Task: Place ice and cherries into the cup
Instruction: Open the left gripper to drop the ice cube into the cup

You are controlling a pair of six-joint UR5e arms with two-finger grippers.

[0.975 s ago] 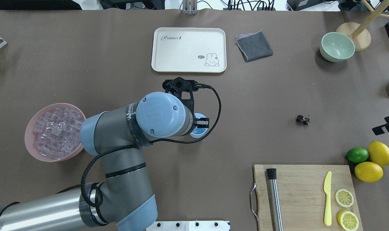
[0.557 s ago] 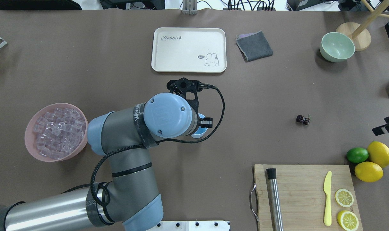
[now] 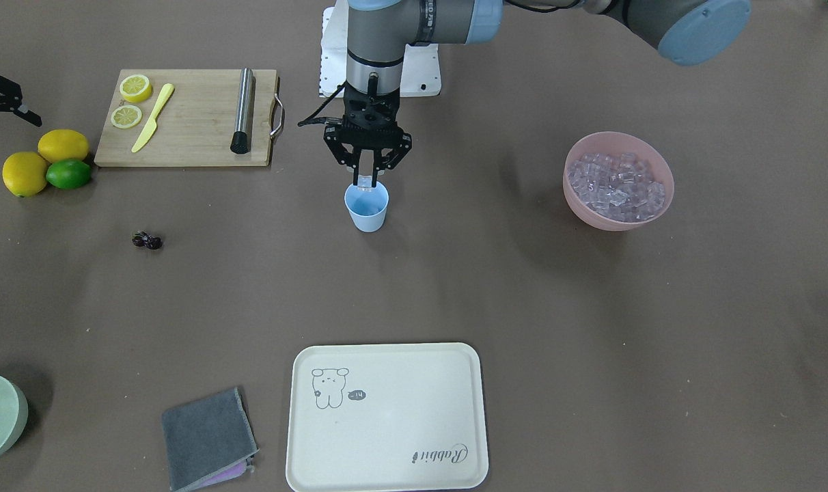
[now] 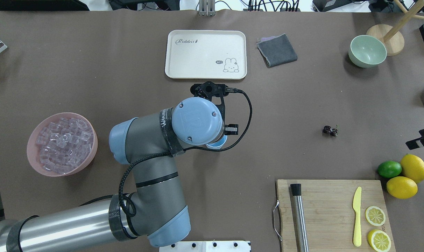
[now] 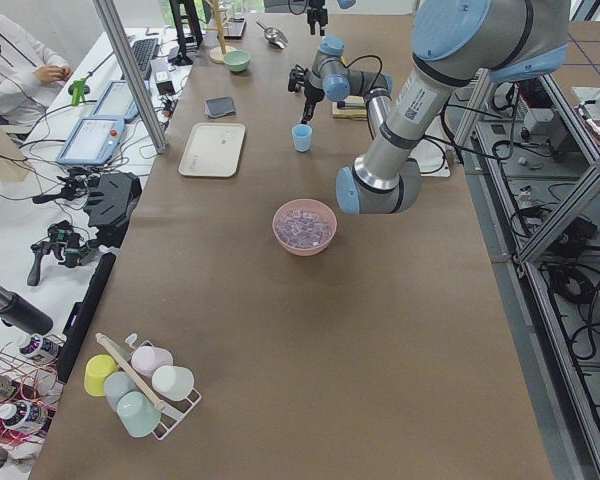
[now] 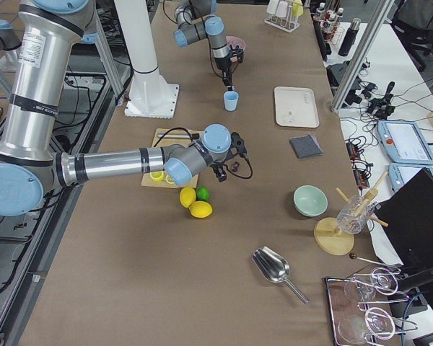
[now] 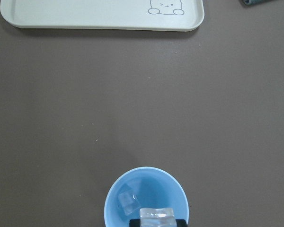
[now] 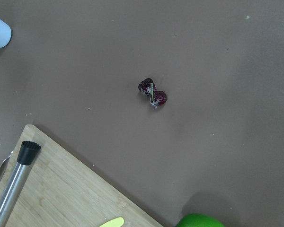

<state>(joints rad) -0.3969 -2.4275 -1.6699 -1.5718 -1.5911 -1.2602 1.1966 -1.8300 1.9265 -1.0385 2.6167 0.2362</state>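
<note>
Glassy ice (image 7: pixel 128 202) lies inside the tapered blue cup (image 7: pixel 154 187).

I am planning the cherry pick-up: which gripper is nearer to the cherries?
Right. The right gripper hangs close to the cherries; the left gripper holds an ice cube over the cup, much farther away.

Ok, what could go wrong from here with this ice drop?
The left hand holds an ice cube low over the cup, seemingly nearer its robot-side rim than its middle, so the cube might clip the rim and bounce onto the table. The hand sits close to that rim; nothing steadies the cup, so a nudge could tip it and spill the cube already inside.
</note>
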